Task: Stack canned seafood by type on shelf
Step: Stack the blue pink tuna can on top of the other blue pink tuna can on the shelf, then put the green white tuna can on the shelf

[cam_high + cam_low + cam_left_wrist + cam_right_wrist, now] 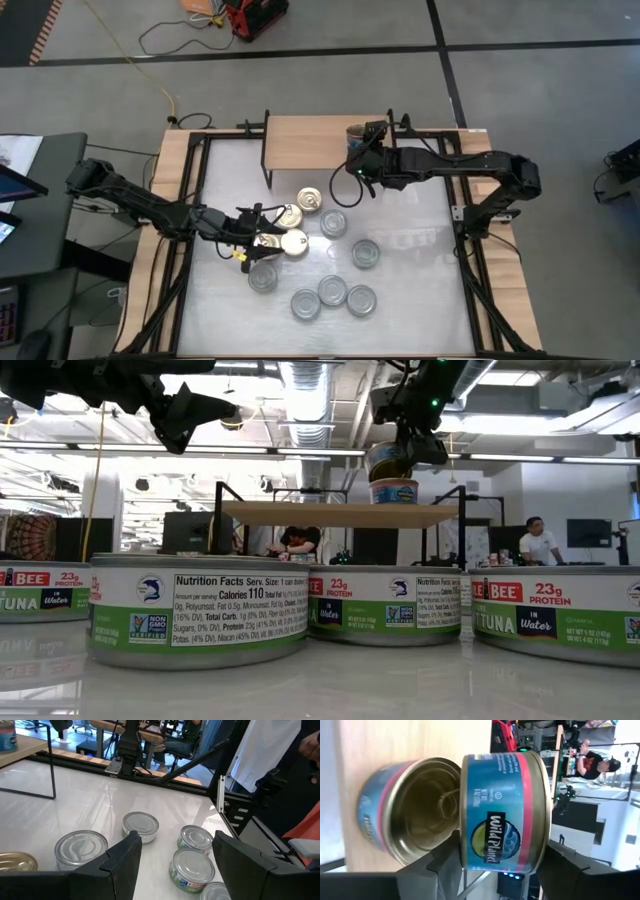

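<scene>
One blue round tin (502, 812) clamped in right gripper (357, 160), left gripper (262, 238) open

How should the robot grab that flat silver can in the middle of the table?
Grip the silver can by its round side wall, coming straight down from above. It lies flat, lid up, with space around it, so the gripper fingers can straddle its sides.

The blue tin (502, 812) between the right fingers says "Wild Planet". A green tin (198, 608) says "Nutrition Facts, Calories 110". Others (385, 603) say "23g PROTEIN", "TUNA in Water".
</scene>
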